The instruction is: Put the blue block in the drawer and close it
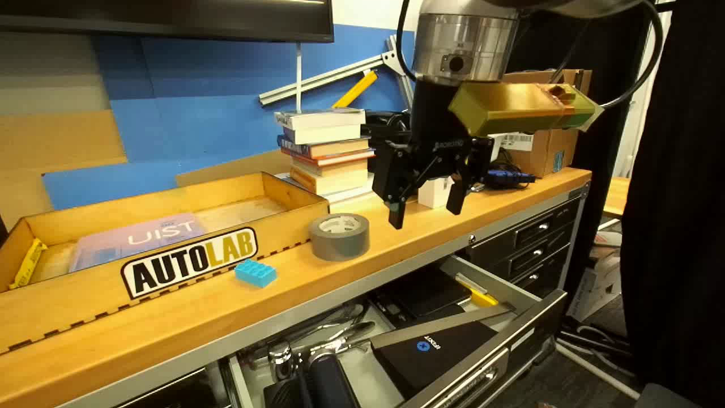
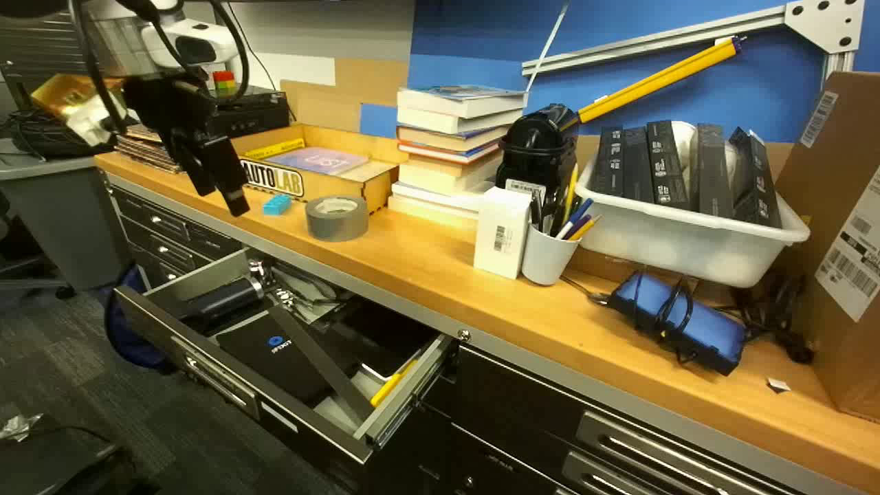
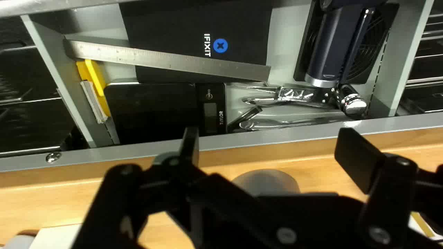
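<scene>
Claw spread wide, blue block near the tape.
In the wrist view, we find the tape mostly hidden, the drawer's front cut off.

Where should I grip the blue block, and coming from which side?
I'd come from above, fingers gripping the blue block by its apparently longer sides. It lies flat, studs up, and the wooden box close beside it may crowd a sideways approach.

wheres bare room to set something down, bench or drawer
Wooden worktop: bare between grey tape roll and upright white box. Open metal drawer: narrow bare strip between flat black IFIXIT case and square black grille. Crowded: its worktop side, with flat black scale and shiny metal tools.
</scene>
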`<state>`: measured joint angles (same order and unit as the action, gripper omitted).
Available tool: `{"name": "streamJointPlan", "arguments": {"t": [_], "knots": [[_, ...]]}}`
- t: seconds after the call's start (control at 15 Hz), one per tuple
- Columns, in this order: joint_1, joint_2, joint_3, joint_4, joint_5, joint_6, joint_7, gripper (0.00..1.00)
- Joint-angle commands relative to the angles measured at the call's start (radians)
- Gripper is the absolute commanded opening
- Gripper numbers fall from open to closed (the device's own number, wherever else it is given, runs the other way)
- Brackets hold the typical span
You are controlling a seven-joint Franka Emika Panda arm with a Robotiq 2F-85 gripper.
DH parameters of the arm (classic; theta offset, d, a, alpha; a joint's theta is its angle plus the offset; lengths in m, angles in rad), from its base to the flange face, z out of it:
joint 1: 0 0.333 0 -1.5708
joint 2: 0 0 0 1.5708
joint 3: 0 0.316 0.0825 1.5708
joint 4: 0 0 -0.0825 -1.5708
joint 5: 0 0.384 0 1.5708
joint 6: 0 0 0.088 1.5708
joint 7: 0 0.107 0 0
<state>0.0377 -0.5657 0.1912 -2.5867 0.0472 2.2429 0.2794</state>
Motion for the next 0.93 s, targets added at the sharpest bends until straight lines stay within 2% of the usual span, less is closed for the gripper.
{"name": "streamJointPlan", "arguments": {"t": [0.0, 0.87], "knots": [[0.008, 0.000, -0.008, 0.007, -0.006, -0.003, 0.004, 1.00], [0.008, -0.002, -0.008, 0.015, -0.006, -0.003, 0.004, 1.00]]}}
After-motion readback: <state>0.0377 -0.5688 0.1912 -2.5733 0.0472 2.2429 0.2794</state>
